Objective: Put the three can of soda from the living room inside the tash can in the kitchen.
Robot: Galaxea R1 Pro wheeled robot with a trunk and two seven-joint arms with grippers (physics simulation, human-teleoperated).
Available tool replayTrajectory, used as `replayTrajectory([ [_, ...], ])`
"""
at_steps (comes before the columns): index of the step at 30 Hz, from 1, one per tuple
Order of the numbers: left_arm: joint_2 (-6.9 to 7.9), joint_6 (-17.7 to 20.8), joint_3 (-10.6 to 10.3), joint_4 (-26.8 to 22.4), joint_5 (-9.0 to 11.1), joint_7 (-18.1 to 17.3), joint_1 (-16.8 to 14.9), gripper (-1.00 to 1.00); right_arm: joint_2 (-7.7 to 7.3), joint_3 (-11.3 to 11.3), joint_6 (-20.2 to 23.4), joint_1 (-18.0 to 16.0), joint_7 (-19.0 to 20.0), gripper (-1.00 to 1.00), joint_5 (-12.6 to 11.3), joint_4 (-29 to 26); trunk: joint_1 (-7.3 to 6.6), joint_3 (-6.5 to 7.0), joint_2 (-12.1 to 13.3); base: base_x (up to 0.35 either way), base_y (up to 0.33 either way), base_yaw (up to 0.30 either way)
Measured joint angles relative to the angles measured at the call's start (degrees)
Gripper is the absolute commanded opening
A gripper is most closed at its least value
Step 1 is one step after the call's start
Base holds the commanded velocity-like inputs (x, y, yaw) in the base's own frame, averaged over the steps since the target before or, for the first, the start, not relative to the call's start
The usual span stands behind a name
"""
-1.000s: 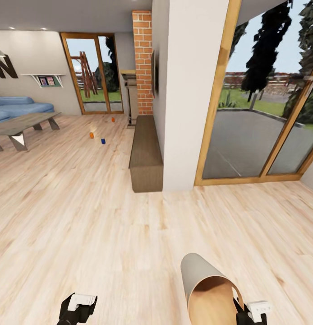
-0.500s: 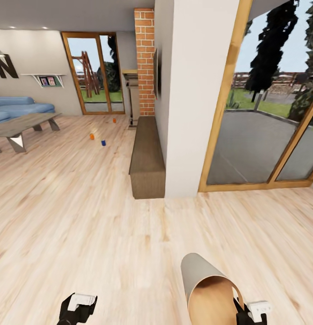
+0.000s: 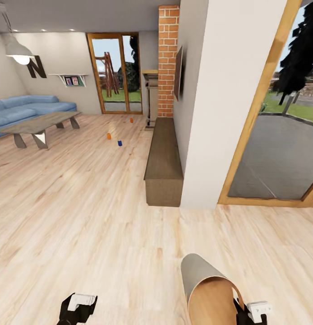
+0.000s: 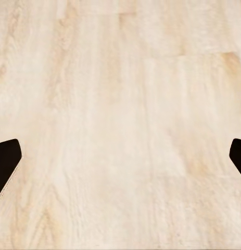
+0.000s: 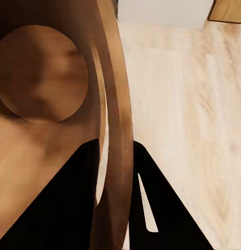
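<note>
Three cans of soda stand far off on the living room floor: an orange one, a dark blue one beside it, and another orange one nearer the glass doors. My right gripper is shut on the rim of the tash can, which is tilted with its brown inside facing me. In the right wrist view the dark fingers pinch the wall of the tash can. The left gripper hangs open over bare floor, its fingertips spread wide apart.
A long low dark cabinet runs along the white wall toward the red-brick chimney. A low grey table and a blue sofa stand at the left. Glass doors are at the right. Open wood floor leads to the cans.
The whole picture has slid to the right, so the camera has turned left and moved. The grippers and the tash can hold the same places in view.
</note>
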Motion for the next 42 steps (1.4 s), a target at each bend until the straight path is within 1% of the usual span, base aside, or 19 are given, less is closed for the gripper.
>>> replayTrajectory([
  [10, 0.00, 0.00, 0.00, 0.00, -0.05, 0.00, 0.00, 1.00, 0.00, 0.04, 0.00, -0.04, -0.01, -1.00, -0.05, 0.30, 0.00, 0.00, 0.00, 0.266, 0.000, 0.249],
  [19, -0.01, 0.00, 0.00, 0.00, 0.02, 0.02, 0.00, 1.00, 0.00, 0.13, -0.01, 0.00, 0.01, -1.00, 0.04, 0.36, 0.00, 0.00, 0.00, 0.052, 0.008, 0.221],
  [24, 0.00, 0.00, 0.00, 0.00, -0.04, 0.00, 0.00, 1.00, -0.01, -0.16, 0.11, -0.02, -0.05, -1.00, -0.31, 0.54, 0.00, 0.00, 0.00, -0.068, 0.200, 0.042],
  [29, 0.00, 0.00, 0.00, 0.00, -0.01, 0.00, 0.00, 1.00, 0.00, 0.73, -0.04, 0.00, 0.05, -1.00, 0.46, 1.39, 0.00, 0.00, 0.00, -0.111, 0.156, 0.003],
  [33, 0.00, 0.00, 0.00, 0.00, -0.05, 0.00, 0.00, 1.00, 0.00, 0.00, 0.03, -0.01, -0.04, -1.00, -0.17, 1.57, 0.00, 0.00, 0.00, 0.084, 0.078, 0.000],
  [38, 0.00, 0.00, 0.00, 0.00, -0.05, 0.00, 0.00, 1.00, 0.03, 0.45, -0.03, -0.02, 0.02, -1.00, 0.22, 1.60, 0.00, 0.00, 0.00, 0.124, 0.094, 0.011],
  [42, 0.00, 0.00, 0.00, 0.00, -0.05, 0.00, 0.00, 1.00, 0.07, 0.16, 0.03, -0.02, -0.02, -1.00, -0.05, 1.58, 0.00, 0.00, 0.00, 0.133, 0.058, 0.096],
])
